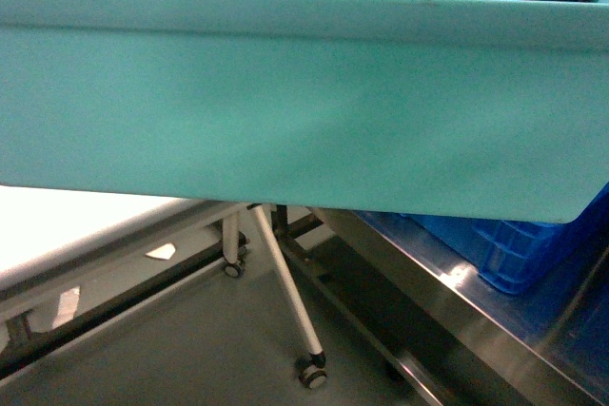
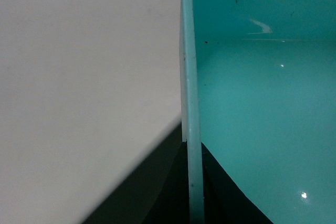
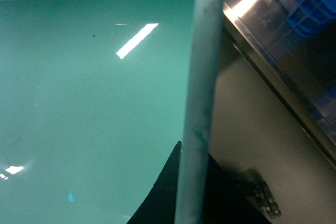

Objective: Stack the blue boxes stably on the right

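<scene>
The wide, smooth turquoise plastic tub [image 1: 285, 111] fills most of the head view, so much behind it is hidden. Its ends are cut off at both sides of the picture. It is up in the air, close to the camera, with its long side running left to right and its open top facing up. Its right end hangs above the dark-blue plastic crate [image 1: 519, 249], which only peeks out below it.

The left gripper [image 2: 190, 182] is a dark shape on both sides of the tub's thin rim, clamped on it. The right gripper [image 3: 191, 192] sits on both sides of the rim at the other end, clamped too.

The crate rests on a shiny steel table [image 1: 447, 320]. A white table [image 1: 67, 225] stands at the left. A white folding frame on small wheels [image 1: 285, 301] stands on the grey floor [image 1: 171, 349] between them.
</scene>
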